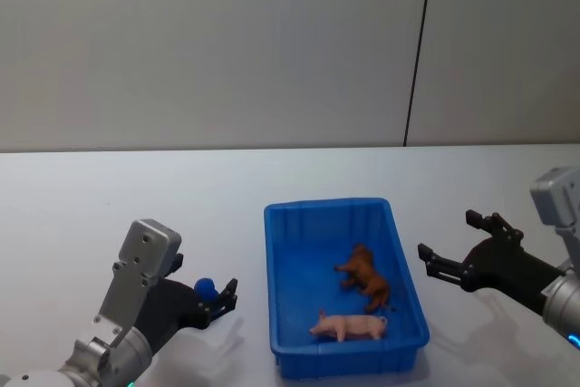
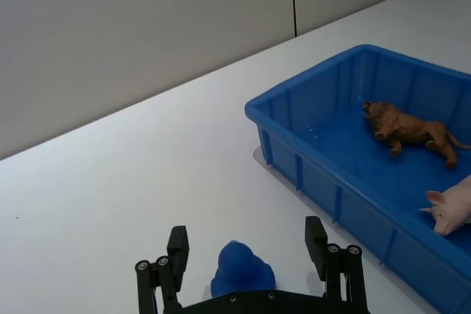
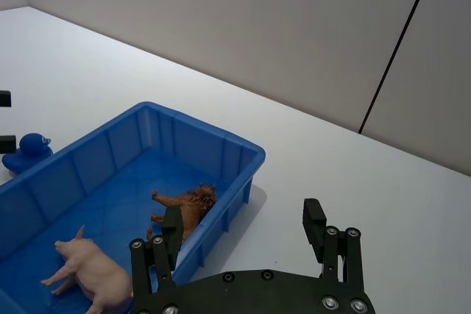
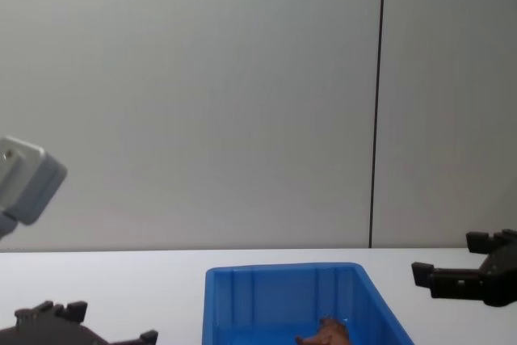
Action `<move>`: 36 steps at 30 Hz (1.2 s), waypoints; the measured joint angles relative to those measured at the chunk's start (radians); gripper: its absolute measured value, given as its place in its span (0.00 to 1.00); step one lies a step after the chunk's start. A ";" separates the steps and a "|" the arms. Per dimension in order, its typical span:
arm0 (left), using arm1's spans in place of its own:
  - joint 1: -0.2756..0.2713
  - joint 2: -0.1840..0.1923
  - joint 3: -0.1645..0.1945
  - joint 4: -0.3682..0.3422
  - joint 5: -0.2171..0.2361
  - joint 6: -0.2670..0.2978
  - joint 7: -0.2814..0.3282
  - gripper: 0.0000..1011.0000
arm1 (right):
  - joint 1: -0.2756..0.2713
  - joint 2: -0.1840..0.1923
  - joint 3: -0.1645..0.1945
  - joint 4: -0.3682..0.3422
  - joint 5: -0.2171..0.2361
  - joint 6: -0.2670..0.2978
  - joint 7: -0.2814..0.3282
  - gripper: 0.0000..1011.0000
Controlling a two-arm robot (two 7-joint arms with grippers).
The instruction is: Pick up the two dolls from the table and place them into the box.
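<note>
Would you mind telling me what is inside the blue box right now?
Inside the box lie two dolls: a brown lion and a pink pig. Nothing covers them; the bare blue floor shows around both.

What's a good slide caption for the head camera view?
Brown lion doll and pink pig doll lie in the blue box; open left gripper straddles a blue duck.

The white table carries a blue box and a small blue duck.
</note>
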 joint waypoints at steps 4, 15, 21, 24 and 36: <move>-0.012 -0.009 -0.001 0.035 0.006 -0.001 -0.024 0.99 | 0.000 0.000 0.000 0.000 0.000 0.000 0.000 0.99; -0.045 -0.036 -0.003 0.136 0.008 -0.022 -0.079 0.99 | -0.001 0.000 0.000 0.000 0.000 0.000 0.000 0.99; -0.059 -0.048 -0.004 0.177 0.007 -0.030 -0.102 0.91 | -0.001 0.000 0.000 0.000 0.000 0.000 0.000 0.99; -0.066 -0.053 -0.004 0.197 0.008 -0.035 -0.114 0.83 | -0.001 0.000 0.000 0.000 0.000 0.000 0.000 0.99; -0.083 -0.066 -0.007 0.243 0.014 -0.046 -0.148 0.56 | -0.001 0.000 0.000 0.000 0.000 0.000 0.000 0.99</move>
